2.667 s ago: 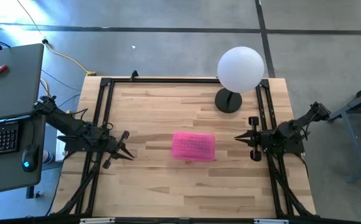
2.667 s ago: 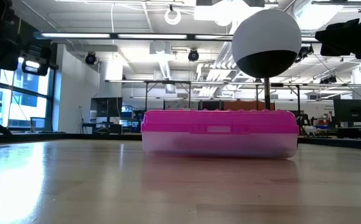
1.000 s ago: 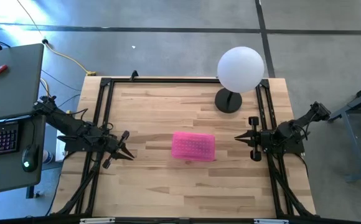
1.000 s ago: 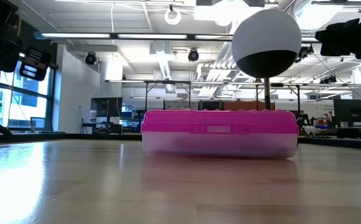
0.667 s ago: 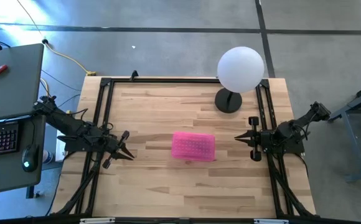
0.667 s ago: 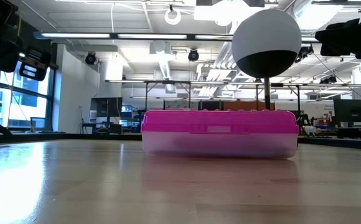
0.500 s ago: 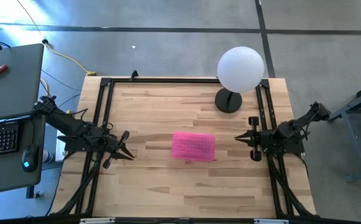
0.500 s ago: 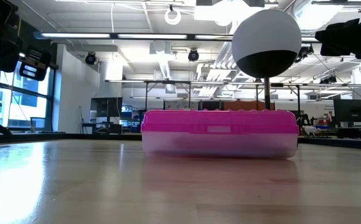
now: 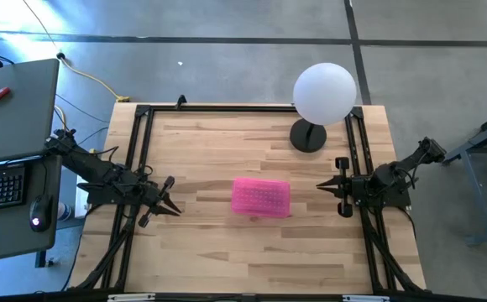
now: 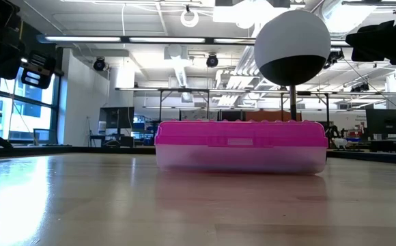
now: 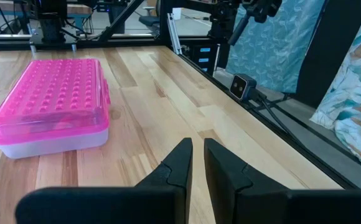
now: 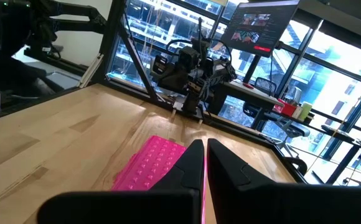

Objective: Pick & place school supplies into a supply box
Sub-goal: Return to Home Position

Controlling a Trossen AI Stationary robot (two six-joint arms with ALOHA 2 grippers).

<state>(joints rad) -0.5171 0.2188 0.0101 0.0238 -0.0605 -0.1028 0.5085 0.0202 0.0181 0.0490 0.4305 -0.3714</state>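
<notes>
Nothing has moved: closed box (image 9: 261,197) sits mid-table between left gripper (image 9: 173,209) and right gripper (image 9: 322,187), the left slightly open, the right pinched closed, both empty (homing looks finished; no further move seems needed).

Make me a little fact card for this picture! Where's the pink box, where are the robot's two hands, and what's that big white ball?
Supply box: middle of the table, pink lid closed
Left gripper: near the table's left edge, slightly open, empty, apart from the box
Right gripper: near the right edge, shut, empty
White ball: a globe lamp, standing behind the box on the right arm's side
</notes>
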